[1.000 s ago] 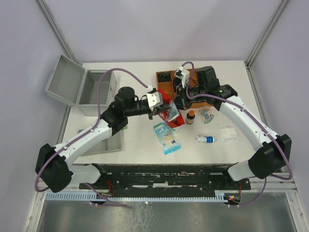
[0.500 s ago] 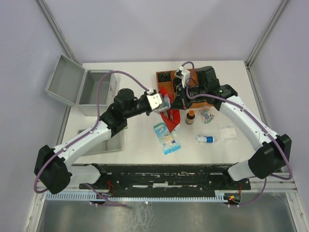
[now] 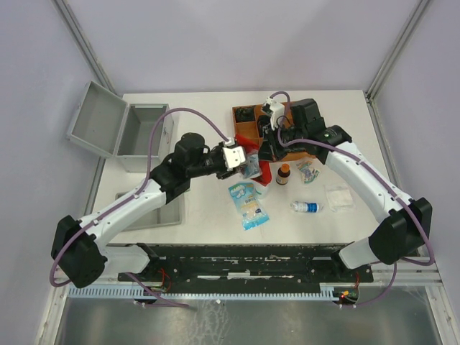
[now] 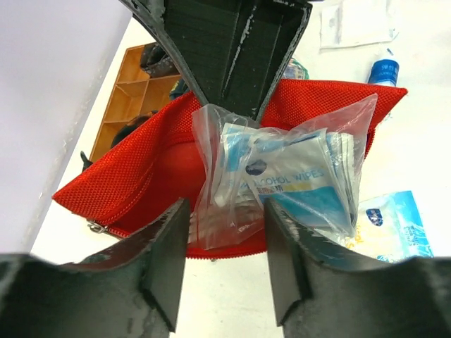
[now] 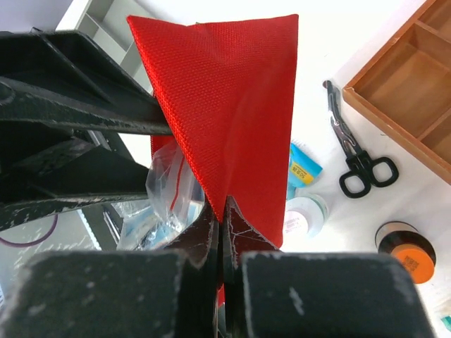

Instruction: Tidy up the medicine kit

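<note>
R: my right gripper (image 5: 220, 211) clenched on pouch (image 5: 232, 98) corner; holds mouth open | L: my left gripper (image 4: 225, 211) spread; wipes bag (image 4: 282, 176) loose between, tucked into pouch

L fingers (image 4: 165, 271) apart, R fingers (image 5: 197, 243) pinched shut

High above and nearside of the pouch (image 3: 265, 172), we look down over the whole table (image 3: 208, 108). Our two wrist cameras press close to the pouch from opposite sides; all views share it.
</note>
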Robot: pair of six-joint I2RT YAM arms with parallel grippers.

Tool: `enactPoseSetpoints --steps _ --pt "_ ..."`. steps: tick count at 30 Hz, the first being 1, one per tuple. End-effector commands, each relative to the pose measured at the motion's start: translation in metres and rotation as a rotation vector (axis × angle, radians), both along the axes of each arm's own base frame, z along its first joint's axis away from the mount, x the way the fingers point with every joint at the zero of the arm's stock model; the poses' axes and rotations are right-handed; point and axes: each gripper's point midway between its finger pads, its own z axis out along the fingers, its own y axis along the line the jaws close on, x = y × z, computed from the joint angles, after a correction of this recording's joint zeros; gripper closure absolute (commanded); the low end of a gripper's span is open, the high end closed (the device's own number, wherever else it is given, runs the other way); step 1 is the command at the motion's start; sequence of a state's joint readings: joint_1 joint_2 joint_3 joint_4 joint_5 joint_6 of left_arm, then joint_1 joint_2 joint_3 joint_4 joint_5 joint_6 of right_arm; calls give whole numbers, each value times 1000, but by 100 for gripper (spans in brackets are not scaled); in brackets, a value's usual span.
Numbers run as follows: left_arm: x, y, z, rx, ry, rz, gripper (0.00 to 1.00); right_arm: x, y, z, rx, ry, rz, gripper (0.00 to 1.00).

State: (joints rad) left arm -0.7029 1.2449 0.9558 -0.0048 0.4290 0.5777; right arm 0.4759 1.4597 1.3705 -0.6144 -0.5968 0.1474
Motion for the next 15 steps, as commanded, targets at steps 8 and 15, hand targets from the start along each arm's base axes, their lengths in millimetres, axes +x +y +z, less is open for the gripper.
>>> enactPoseSetpoints --steps 8,15 --pt "-10 -7 72 -96 -30 -46 17 7 3 13 3 -88 17 99" --pt "-42 -4 73 -49 -62 -204 3 7 6 11 5 -70 26 99"
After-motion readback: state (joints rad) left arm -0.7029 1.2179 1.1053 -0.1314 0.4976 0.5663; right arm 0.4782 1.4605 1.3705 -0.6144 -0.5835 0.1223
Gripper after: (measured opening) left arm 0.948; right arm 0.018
